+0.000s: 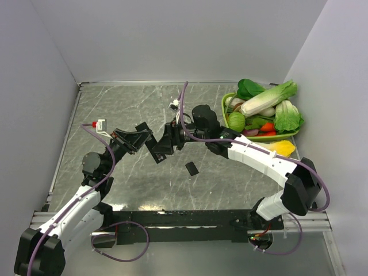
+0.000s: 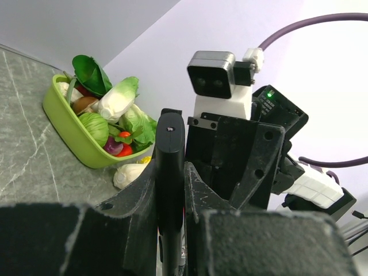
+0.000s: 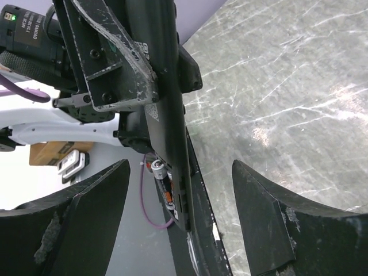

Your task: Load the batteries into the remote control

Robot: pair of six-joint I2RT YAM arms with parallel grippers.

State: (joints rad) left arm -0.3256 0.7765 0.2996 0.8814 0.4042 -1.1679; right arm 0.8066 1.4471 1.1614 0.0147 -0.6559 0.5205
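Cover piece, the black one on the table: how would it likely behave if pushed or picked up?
The cover piece looks small and thin, so probably light. Lying flat on the glossy table, it would likely slide rather than roll, and its low edges may be awkward to pinch.

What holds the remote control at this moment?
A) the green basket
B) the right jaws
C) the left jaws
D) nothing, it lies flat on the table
C: in the left wrist view the remote control is clamped between the closed left jaws; the right jaws are open and do not touch it.
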